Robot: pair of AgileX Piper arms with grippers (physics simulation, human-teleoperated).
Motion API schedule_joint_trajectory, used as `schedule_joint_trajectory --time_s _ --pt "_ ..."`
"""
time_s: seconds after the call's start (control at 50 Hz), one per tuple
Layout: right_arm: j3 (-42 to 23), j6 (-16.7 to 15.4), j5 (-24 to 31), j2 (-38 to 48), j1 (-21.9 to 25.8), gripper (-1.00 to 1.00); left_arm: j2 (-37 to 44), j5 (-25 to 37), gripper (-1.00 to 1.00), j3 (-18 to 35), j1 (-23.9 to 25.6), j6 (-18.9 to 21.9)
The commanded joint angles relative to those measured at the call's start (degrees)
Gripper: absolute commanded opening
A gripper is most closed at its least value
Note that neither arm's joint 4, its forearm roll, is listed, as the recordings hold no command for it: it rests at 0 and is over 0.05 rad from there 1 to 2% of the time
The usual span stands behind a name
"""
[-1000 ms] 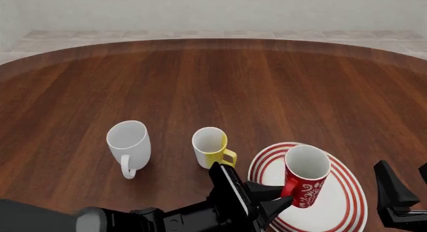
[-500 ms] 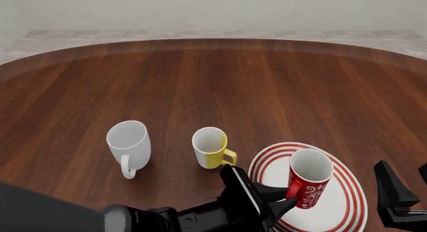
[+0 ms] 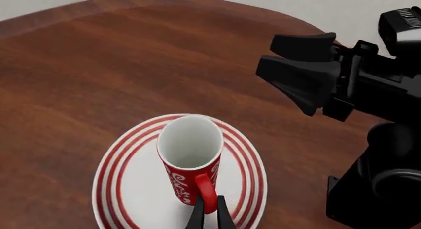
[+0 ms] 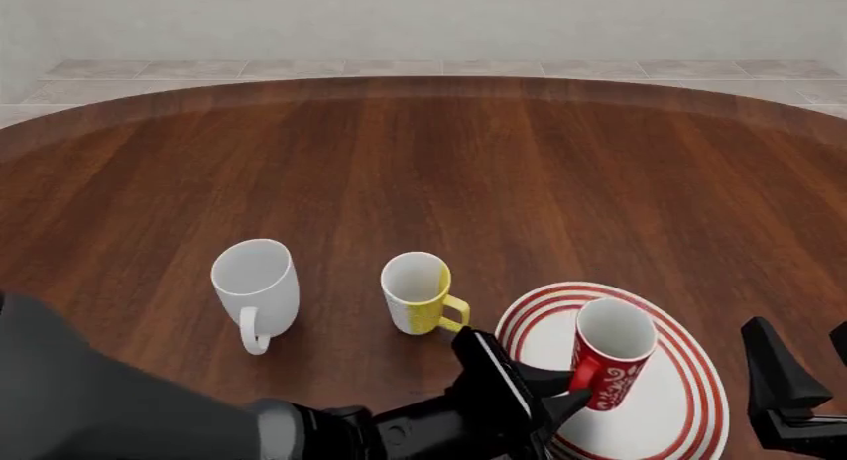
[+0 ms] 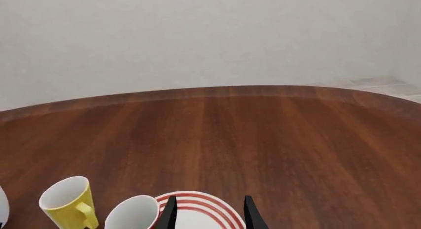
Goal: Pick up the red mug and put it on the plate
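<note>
The red mug with white swirls and a white inside is over the middle of the red-ringed white plate, tilted a little; I cannot tell whether its base touches. My left gripper is shut on the mug's handle from the near side. In the left wrist view the fingertips pinch the red handle, with the mug over the plate. My right gripper is open and empty at the plate's right edge. In the right wrist view the open gripper frames the plate, with the mug's rim beside it.
A yellow mug with a handle stands just left of the plate. A plain white mug stands further left. The right arm's gripper also shows in the left wrist view, close beside the plate. The round wooden table stretches away behind.
My left gripper has moved a little to the right and down with the red mug, bringing it lower over the plate's middle. The right gripper has not moved.
</note>
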State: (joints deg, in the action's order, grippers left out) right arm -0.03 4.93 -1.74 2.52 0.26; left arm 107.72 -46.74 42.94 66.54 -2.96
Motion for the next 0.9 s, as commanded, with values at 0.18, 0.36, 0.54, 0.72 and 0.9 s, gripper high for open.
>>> schedule_joint_trajectory --time_s 0.18,0.36,0.54,0.72,0.9 --pt "0.0 0.1 -0.1 0.0 0.0 1.0 1.8 -0.8 -1.0 1.2 -0.4 0.4" --pt "0.0 0.3 0.5 -0.6 0.0 1.0 2.9 -0.8 -1.0 1.9 -0.6 0.4" --pt "0.0 0.5 0.4 -0.4 0.0 1.0 3.9 -0.7 -1.0 2.5 -0.7 0.3" --pt "0.0 0.4 0.2 -0.2 0.0 1.0 4.1 -1.0 -1.0 2.5 -0.9 0.4" --pt "0.0 0.3 -0.2 0.3 0.1 1.0 4.6 -1.3 -1.0 2.5 -1.2 0.4"
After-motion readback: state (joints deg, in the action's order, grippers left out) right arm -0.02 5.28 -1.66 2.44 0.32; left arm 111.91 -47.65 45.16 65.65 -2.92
